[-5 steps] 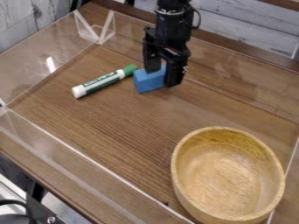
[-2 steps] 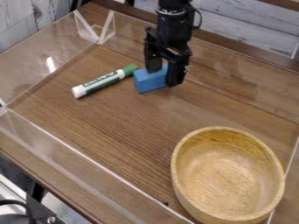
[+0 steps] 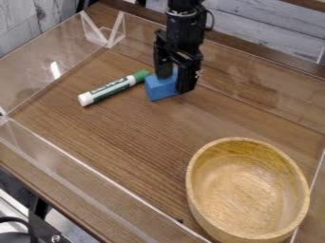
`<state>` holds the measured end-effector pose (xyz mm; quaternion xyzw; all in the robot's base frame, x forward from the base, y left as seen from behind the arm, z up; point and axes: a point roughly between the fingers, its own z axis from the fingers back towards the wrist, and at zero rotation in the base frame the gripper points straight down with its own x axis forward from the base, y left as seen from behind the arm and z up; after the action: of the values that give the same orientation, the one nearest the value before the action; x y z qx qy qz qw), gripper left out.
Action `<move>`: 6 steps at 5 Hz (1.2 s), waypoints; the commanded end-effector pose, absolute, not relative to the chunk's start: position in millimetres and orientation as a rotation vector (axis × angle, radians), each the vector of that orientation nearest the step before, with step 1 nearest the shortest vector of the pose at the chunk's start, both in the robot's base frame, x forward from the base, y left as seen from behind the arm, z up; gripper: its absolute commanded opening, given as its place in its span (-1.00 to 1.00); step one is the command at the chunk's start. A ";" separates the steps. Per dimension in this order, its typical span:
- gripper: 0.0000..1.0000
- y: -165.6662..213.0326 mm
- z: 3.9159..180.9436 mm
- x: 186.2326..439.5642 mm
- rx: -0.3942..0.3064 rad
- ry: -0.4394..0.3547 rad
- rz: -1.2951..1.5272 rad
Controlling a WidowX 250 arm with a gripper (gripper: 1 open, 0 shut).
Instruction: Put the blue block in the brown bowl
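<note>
Wood-grain tabletop (image 3: 114, 161) across the frame, fenced by a low clear plastic wall (image 3: 89, 195) along the left and lower edges. White marker (image 3: 110, 89) with green cap at centre left, lying flat and slanted, cap end toward the upper right, cap tip just beside the blue block (image 3: 159, 87). Blue block resting on the wood at upper centre, well apart from the bowl. Black gripper (image 3: 178, 74) directly over the block's right part, pointing straight down from the top edge of the frame, jaws spread wide, fingers low alongside the block; contact with the block not clear from this angle, nothing gripped. Brown bowl (image 3: 203, 161) at lower right, large, round, thick-rimmed, upright on the table, its lower edge close to the clear wall. Inside the bowl only bare wood grain, block still outside it. Pale planked backdrop (image 3: 273, 24) along the top right behind the table. Folded clear plastic corner (image 3: 102, 30) at the upper left, standing just beyond the marker.
</note>
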<state>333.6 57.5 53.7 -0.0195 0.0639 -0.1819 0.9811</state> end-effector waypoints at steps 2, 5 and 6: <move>1.00 70.0 60.5 346.2 -0.024 0.065 -0.371; 1.00 78.2 45.5 350.1 -0.034 0.059 -0.383; 1.00 81.0 40.2 351.9 -0.037 0.057 -0.385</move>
<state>344.6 79.8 24.0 -0.0297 0.0505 -0.1886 0.9803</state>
